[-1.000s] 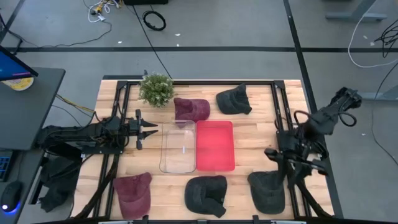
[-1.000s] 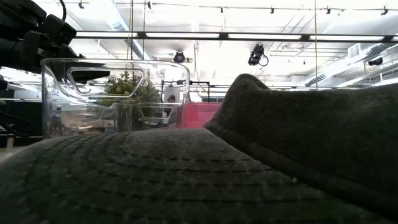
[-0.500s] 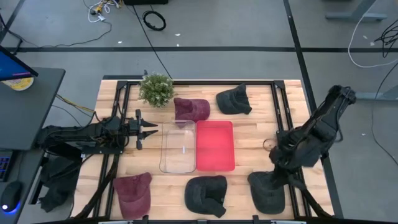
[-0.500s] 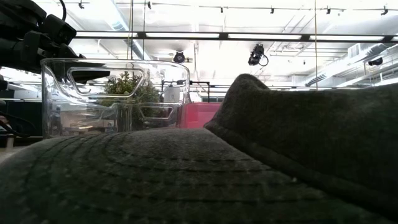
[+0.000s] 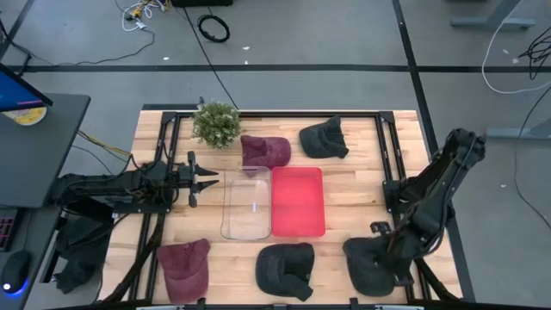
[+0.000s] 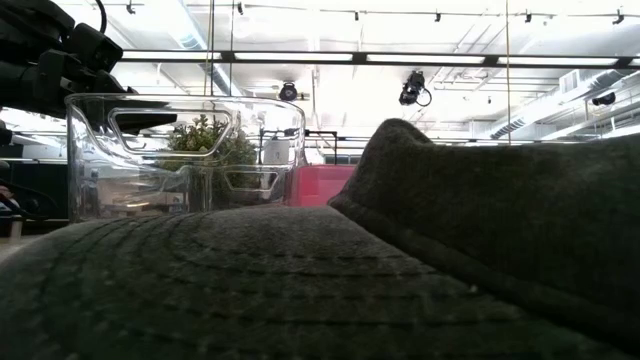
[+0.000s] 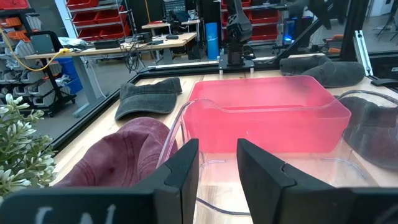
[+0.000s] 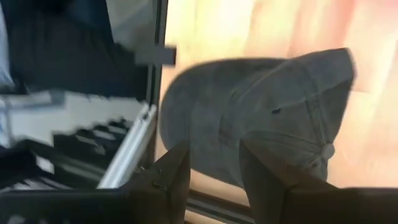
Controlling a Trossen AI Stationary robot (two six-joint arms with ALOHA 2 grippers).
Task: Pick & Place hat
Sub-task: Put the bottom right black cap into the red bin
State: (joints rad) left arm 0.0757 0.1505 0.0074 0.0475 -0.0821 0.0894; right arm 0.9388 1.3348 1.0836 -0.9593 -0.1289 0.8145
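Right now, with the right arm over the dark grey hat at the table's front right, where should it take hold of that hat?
Probably at the crown of the dark grey hat, coming straight down from above. The hat lies flat on the table with its domed crown up, so soft fabric there can be pinched, while the brim lies flat against the wood. The right gripper is open above it; the left gripper waits by the clear bin.

Dark grey hat (image 5: 368, 263), flat, table's front-right corner
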